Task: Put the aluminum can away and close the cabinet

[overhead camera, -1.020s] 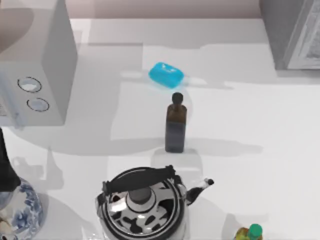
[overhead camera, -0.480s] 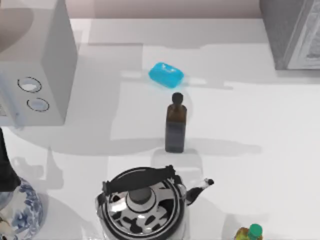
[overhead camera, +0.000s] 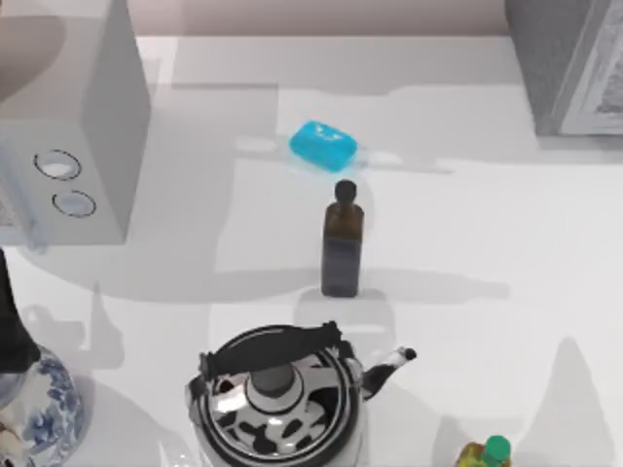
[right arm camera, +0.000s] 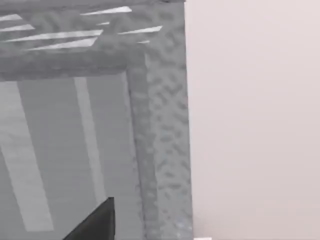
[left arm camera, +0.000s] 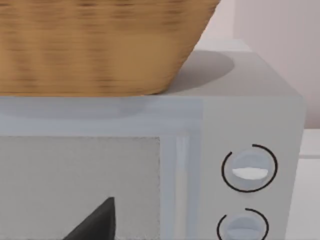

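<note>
The cabinet (overhead camera: 550, 68) stands at the table's far right corner, a dark grey speckled unit with a pale framed panel door (overhead camera: 604, 88) at the picture's edge. In the right wrist view its speckled frame (right arm camera: 160, 125) and a grey panel (right arm camera: 60, 150) are very close, with a dark tip of my right gripper (right arm camera: 95, 225) low in front of them. The aluminum can is out of view. A dark tip of my left gripper (left arm camera: 95, 225) sits close before the light grey box with two round dials (left arm camera: 249, 167).
The dial box (overhead camera: 68, 146) fills the far left, with a wicker basket (left arm camera: 100, 45) on top. A blue block (overhead camera: 323, 145) and dark brown bottle (overhead camera: 342, 243) stand mid-table. A kettle (overhead camera: 277, 399), a blue-white vase (overhead camera: 39, 413) and a green-capped bottle (overhead camera: 492, 452) line the near edge.
A pale pointed shadow has appeared on the table at the near right. The door panel at the cabinet's edge looks slightly shifted. The table objects have not moved.
</note>
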Motion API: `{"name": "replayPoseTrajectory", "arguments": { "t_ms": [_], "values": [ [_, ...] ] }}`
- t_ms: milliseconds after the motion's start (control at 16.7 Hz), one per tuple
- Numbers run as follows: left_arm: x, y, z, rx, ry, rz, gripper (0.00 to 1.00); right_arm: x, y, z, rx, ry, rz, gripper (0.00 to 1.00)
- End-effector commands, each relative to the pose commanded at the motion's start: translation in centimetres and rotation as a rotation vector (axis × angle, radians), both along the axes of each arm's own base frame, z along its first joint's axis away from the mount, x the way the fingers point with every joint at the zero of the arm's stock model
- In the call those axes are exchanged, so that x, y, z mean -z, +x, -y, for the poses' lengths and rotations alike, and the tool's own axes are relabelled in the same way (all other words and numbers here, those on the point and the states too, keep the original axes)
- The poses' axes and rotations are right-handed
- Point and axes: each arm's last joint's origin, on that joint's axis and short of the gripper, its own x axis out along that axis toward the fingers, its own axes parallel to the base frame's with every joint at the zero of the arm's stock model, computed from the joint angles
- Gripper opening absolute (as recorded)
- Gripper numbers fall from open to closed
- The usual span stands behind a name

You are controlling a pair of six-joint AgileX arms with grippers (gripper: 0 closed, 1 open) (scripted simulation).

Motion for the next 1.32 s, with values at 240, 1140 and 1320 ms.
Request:
{"name": "replayPoseTrajectory", "arguments": {
  "t_ms": [240,1140,1320],
  "values": [
    [0.0,0.0,0.0,0.000,0.000,0.000,1.00,-8.6,-1.7,-3.9,0.002,-0.038,0.021,1.00],
    [0.0,0.0,0.0,0.000,0.000,0.000,1.00,-11.4,0.2,-7.8,0.025,-0.011,-0.004,1.00],
    [0.0,0.0,0.0,0.000,0.000,0.000,1.00,-10.6,4.1,-10.4,0.047,0.013,-0.047,1.00]
  ]
}}
